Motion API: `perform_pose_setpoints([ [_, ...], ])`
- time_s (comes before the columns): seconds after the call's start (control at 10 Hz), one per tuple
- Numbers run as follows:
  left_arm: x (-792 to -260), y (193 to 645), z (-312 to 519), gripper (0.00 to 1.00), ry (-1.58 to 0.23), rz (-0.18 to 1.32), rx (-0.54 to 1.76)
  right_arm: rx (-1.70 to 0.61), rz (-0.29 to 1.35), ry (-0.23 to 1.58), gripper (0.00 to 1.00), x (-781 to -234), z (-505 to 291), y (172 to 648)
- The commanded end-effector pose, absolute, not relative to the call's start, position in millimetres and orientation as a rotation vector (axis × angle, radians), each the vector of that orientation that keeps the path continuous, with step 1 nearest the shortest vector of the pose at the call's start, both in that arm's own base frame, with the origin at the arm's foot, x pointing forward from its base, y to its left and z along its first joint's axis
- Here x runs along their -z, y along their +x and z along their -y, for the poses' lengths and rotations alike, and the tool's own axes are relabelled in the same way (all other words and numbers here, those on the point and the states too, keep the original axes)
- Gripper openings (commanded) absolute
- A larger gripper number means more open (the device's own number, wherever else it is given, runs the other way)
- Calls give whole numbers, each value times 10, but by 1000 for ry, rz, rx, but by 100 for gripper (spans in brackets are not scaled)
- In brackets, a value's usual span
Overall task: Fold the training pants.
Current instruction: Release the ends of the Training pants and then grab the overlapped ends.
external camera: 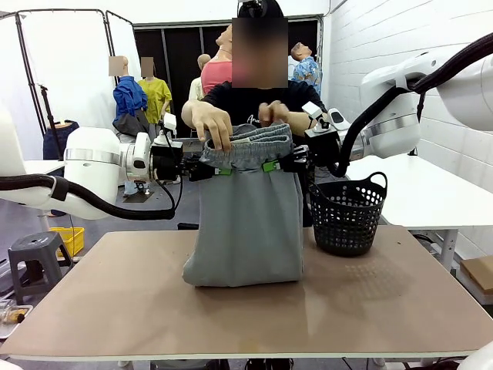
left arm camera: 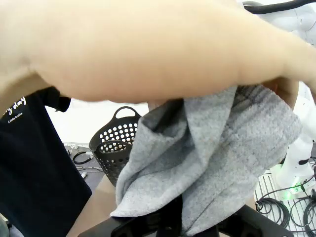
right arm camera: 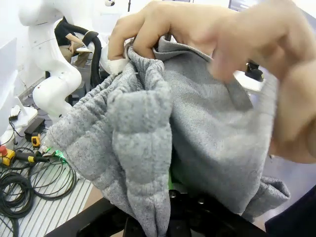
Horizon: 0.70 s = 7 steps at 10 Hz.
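Note:
The light grey training pants (external camera: 248,223) hang upright above the table, their lower end smooth and straight. My left gripper (external camera: 219,169) is shut on the left side of the waistband. On the right side of the waistband my right gripper (external camera: 271,165) is shut too. One of the person's hands (external camera: 212,123) grasps the gathered waistband from above, between my grippers. In the left wrist view the grey pants fabric (left arm camera: 217,163) drapes over my gripper under the person's forearm (left arm camera: 148,49). Bunched pants fabric (right arm camera: 148,143) shows in the right wrist view, with the person's fingers (right arm camera: 197,29) pinching its top edge.
A black mesh basket (external camera: 348,212) stands on the brown table (external camera: 115,301) just right of the pants. The person stands at the far edge. A grey stool (external camera: 35,258) is off the table's left side. A white table (external camera: 431,193) lies to the right.

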State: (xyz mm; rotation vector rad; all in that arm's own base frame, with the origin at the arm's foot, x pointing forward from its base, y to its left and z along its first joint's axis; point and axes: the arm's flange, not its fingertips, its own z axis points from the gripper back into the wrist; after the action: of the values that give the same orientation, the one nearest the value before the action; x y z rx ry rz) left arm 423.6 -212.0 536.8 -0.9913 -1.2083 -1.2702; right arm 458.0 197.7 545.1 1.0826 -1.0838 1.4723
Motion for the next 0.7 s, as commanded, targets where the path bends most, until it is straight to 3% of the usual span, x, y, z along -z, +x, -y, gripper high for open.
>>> perform_pose_setpoints([
  [0.0,-5383,4231,2134,0,-994,1208,1271,-1452,1104,1099,0,-5447,-1990,4560],
  [0.6,-5383,4231,2134,0,-994,1208,1271,-1452,1104,1099,0,-5447,-1990,4560],
])
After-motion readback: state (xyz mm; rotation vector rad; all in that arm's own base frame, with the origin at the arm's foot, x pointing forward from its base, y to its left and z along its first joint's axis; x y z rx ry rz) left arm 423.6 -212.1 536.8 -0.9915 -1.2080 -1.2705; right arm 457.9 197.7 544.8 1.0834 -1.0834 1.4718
